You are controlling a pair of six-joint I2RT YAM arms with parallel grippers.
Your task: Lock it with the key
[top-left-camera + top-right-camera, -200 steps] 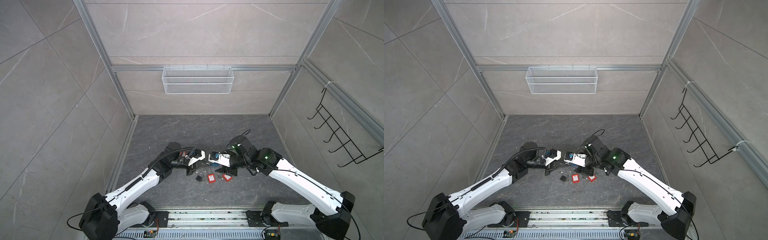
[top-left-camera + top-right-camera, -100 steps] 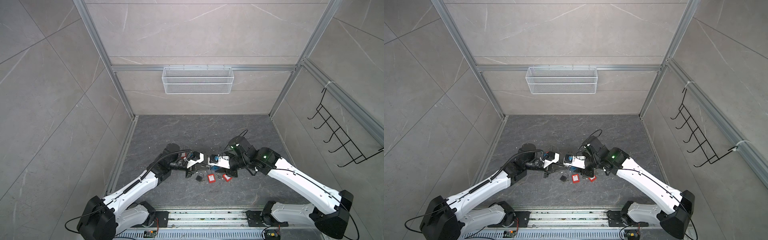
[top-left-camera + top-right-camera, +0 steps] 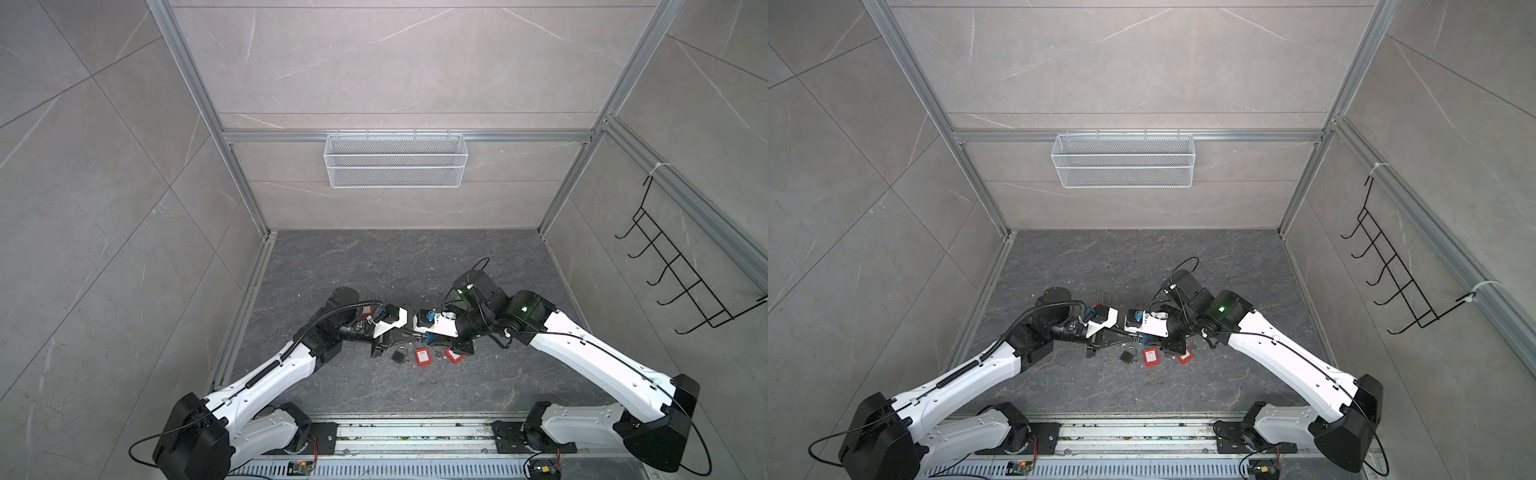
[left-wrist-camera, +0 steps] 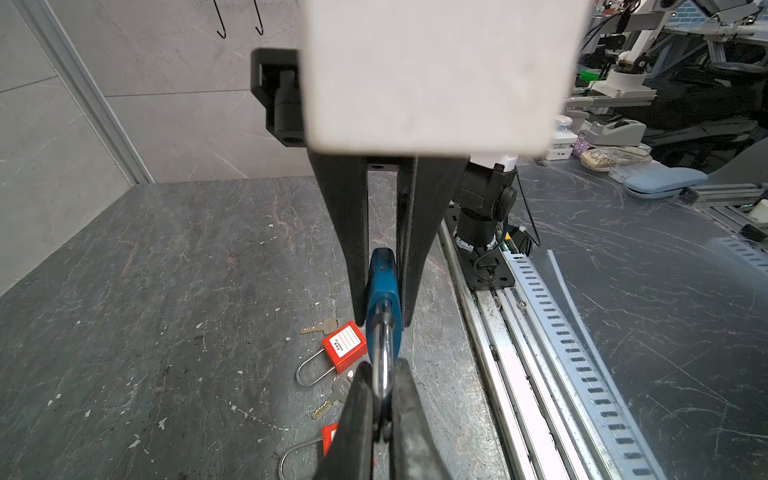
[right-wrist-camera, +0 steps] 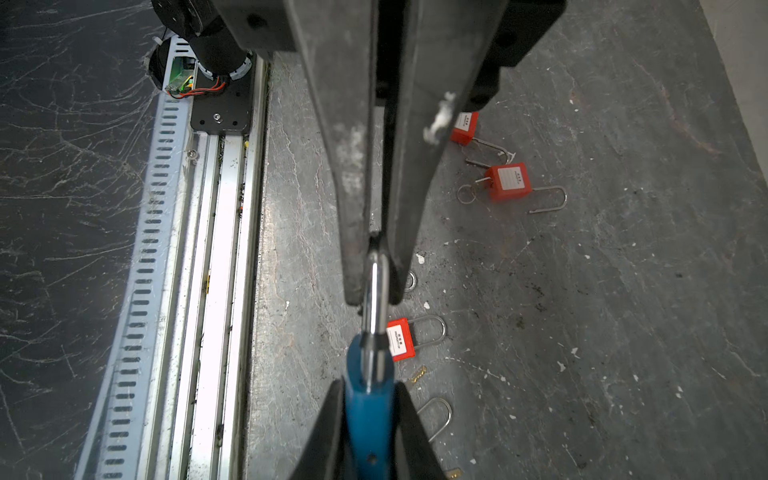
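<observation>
A blue padlock hangs between my two grippers above the dark floor. In the left wrist view my left gripper (image 4: 380,401) is shut on its silver shackle (image 4: 382,357), and the blue body (image 4: 384,291) sits between the other arm's black fingers (image 4: 353,249). The right wrist view shows my right gripper (image 5: 369,419) shut on the blue padlock body (image 5: 368,411), with the shackle (image 5: 376,291) running into the left fingers (image 5: 353,187). Loose keys (image 4: 320,329) (image 4: 330,401) lie on the floor below. Both top views show the grippers meeting at mid-floor (image 3: 411,332) (image 3: 1121,330).
Red padlocks (image 3: 422,356) (image 3: 453,354) and a black padlock (image 3: 399,356) lie just in front of the grippers; another red one has a key in it (image 5: 507,183). A wire basket (image 3: 395,160) hangs on the back wall, a hook rack (image 3: 681,282) on the right wall, and a metal rail (image 3: 415,432) runs along the front.
My right gripper's jaws have come together onto the blue padlock body. My left gripper has stayed shut on the shackle, and both arms have barely shifted.
</observation>
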